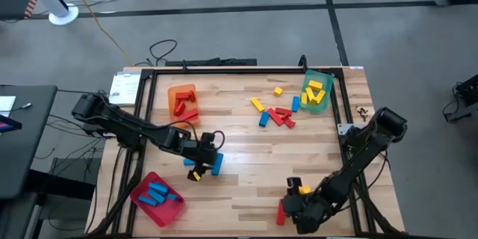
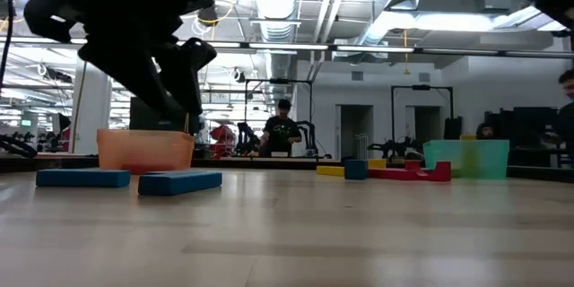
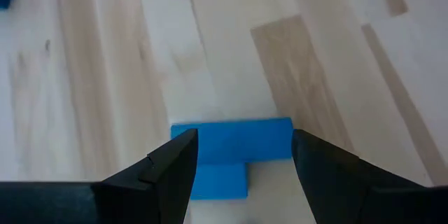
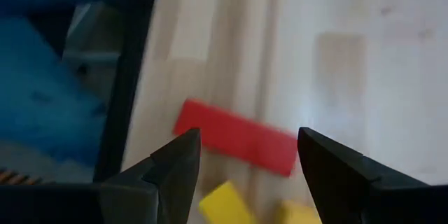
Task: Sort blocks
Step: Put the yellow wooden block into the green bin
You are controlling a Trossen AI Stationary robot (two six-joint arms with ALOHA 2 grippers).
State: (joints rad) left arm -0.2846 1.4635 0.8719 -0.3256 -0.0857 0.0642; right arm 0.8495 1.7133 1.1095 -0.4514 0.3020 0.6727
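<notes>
Left pincer [image 3: 241,175] spread, above blue rectangular blocks [image 3: 231,142] on wooden table [image 1: 246,164]. Right pincer [image 4: 245,175] spread above red rectangular block [image 4: 234,137] at table's near edge.

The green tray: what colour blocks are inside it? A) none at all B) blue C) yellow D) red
C: in the high view the green tray at the table's far right corner holds yellow blocks, while blue ones lie in the red tray and red ones in the orange tray.
</notes>
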